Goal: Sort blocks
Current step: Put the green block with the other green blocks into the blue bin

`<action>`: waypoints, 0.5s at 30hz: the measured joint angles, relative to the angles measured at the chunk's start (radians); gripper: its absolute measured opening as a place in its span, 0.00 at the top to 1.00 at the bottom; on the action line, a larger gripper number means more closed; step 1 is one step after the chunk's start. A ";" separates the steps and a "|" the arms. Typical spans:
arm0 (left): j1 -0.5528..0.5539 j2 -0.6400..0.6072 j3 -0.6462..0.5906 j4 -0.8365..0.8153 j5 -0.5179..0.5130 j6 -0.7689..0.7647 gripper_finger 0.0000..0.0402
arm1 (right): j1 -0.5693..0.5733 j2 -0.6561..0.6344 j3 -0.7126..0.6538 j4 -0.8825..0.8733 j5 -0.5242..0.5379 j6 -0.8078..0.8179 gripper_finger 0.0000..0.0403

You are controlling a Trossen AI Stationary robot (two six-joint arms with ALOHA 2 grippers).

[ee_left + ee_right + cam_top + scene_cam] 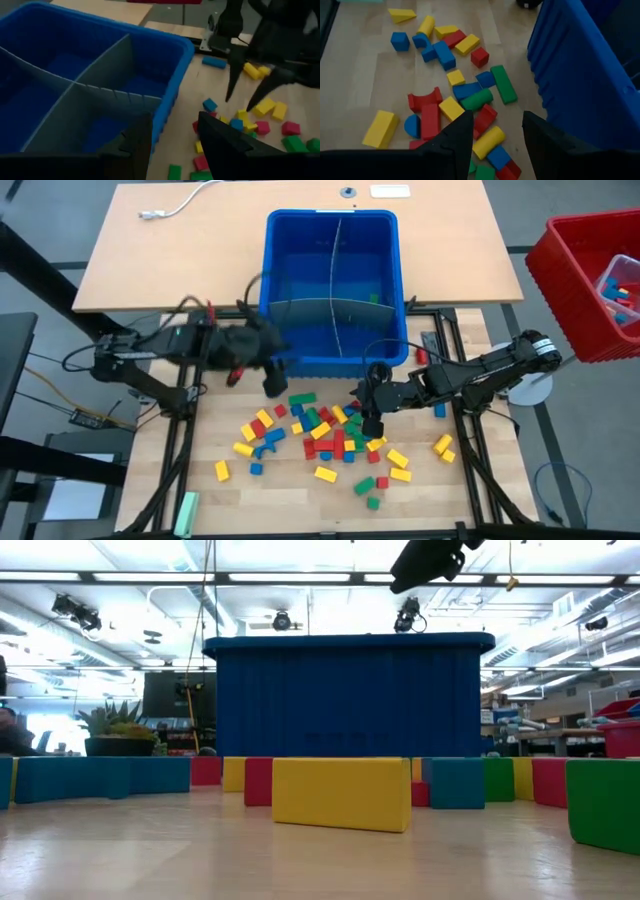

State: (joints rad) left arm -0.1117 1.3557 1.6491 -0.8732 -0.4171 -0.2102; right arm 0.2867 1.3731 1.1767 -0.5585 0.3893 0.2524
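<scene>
- Dozens of blocks (330,442) lie scattered on the pale table (300,500), just in front of the blue bin (334,240), and almost none are sorted yet.
- They look small, hard and light, probably smooth-faced, so I'd judge they slide rather than squash; a pinch across two flat opposite sides should hold best.
- Not every piece is a plain brick: the right wrist view shows a green cylinder (476,99), a red arch (425,98) and a yellow wedge (402,15), and the rounded ones could roll out of a pinch.
- Grey dividers (335,300) split the bin into compartments; one green block (374,298) sits in the far right compartment, and the rest appear bare.
- A red bin (575,290) off the table's right edge holds a few mixed pieces in a clear tub.
- Left gripper (272,380) hovers at the bin's near left corner, fingers spread, nothing between them.
- Right gripper (372,425) hangs over the pile's right side, fingers apart and empty, a yellow cylinder (489,142) lying just ahead of them.
</scene>
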 joint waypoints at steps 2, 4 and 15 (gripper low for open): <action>-0.042 -0.028 -0.093 0.073 -0.012 -0.012 0.59 | 0.000 0.000 0.000 0.002 0.000 -0.010 0.61; -0.079 -0.043 -0.182 0.173 -0.015 -0.019 0.59 | 0.000 0.000 0.000 0.008 0.000 -0.016 0.61; -0.159 -0.049 -0.594 0.575 -0.058 -0.087 0.59 | -0.012 0.016 -0.035 -0.112 -0.118 0.109 0.61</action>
State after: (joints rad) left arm -0.2703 1.3071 1.0555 -0.2986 -0.4754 -0.2971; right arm 0.2745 1.3891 1.1417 -0.6705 0.2713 0.3613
